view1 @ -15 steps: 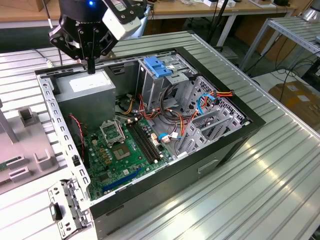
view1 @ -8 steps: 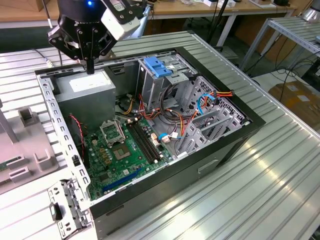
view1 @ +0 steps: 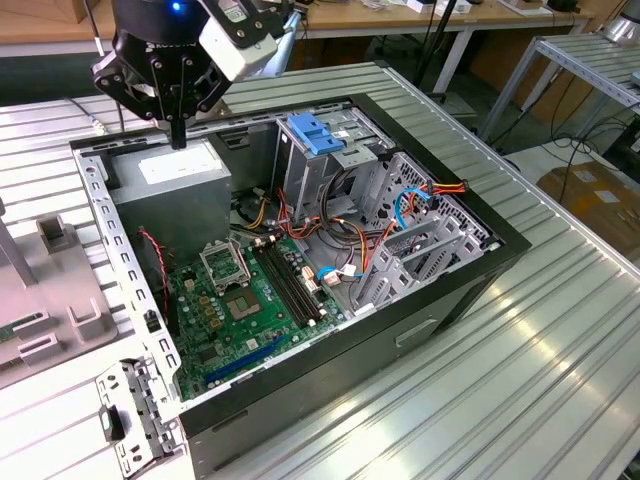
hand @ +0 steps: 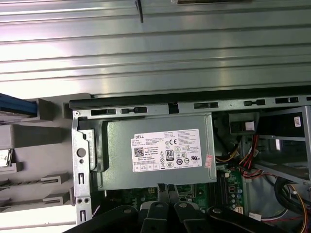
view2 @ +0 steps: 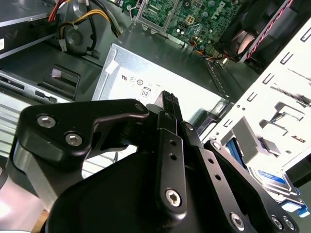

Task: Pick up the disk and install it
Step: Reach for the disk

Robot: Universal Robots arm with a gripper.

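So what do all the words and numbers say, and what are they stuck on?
White sticker on the big grey metal power supply box: tiny black print and round marks, "DELL" and "80" can be read, most of the rest is too small.
White label with blue band on the flat silver-grey metal disk: too blurred to read.
Green circuit board: too small.

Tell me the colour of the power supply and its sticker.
The power supply is grey, its sticker white; best in the first wrist view.
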